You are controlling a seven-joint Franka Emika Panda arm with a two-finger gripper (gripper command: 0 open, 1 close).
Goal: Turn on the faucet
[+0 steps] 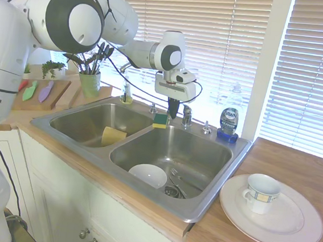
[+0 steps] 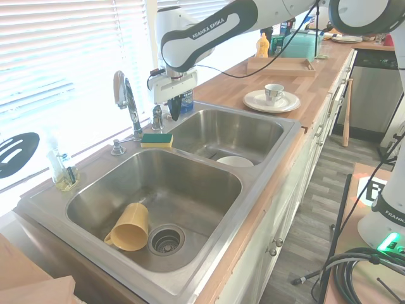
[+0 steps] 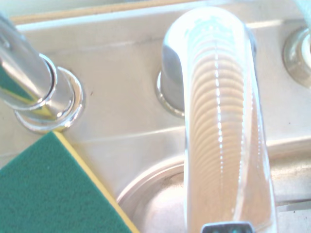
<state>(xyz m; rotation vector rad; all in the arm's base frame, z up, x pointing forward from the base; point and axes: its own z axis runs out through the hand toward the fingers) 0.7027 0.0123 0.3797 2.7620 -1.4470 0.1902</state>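
Observation:
The faucet point(image 2: 128, 101) is a chrome gooseneck rising at the back of the sink between the two basins, its spout swung along the back rim. Its base point(image 3: 44, 94) shows in the wrist view. The separate chrome lever handle point(image 1: 187, 115) point(image 2: 157, 118) point(image 3: 218, 121) stands beside it and fills the middle of the wrist view. My gripper point(image 1: 172, 112) point(image 2: 172, 114) points straight down next to the lever, on the basin side and a small gap away from it. Its dark fingers look shut with nothing between them.
A green and yellow sponge point(image 1: 160, 120) point(image 2: 157, 139) lies on the divider below the gripper. A small chrome cap point(image 1: 206, 127) and a dish soap bottle point(image 1: 228, 122) stand further along the rim. Also nearby are a yellow cup point(image 2: 130, 228), a white bowl point(image 1: 147, 175) and a plate with mug point(image 1: 267, 208).

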